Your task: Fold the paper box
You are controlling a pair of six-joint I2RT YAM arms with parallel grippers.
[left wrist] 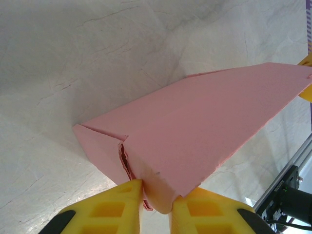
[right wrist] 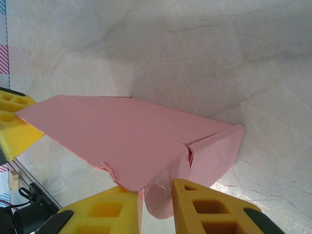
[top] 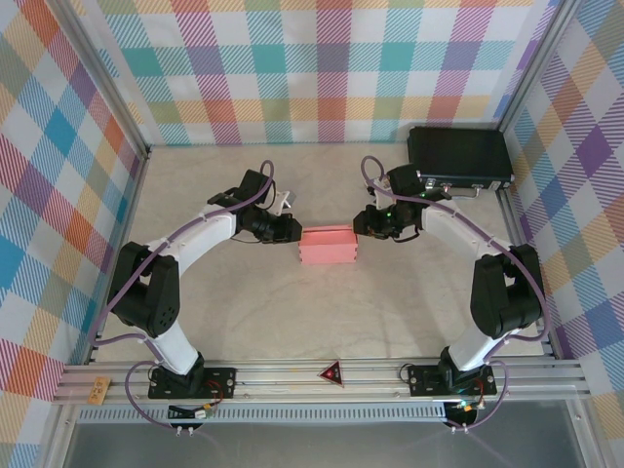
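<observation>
— Where's the salmon-pink thin cardboard box [top: 329, 246]?
— Held above the worktop [top: 244, 312], front-left of the black hard case [top: 459, 159]. The left fingers [left wrist: 114, 209] and right fingers [right wrist: 209, 209] each pinch one end.
— Step?
— Closing the ends, probably; next, tuck both flaps squarely.

We had our left arm [top: 195, 239] and right arm [top: 458, 229] bowed inward, wrists low and facing each other. Our left gripper [left wrist: 156, 195] and right gripper [right wrist: 156, 190] each pinched one end of the paper box [top: 328, 249], jaws nearly closed.
</observation>
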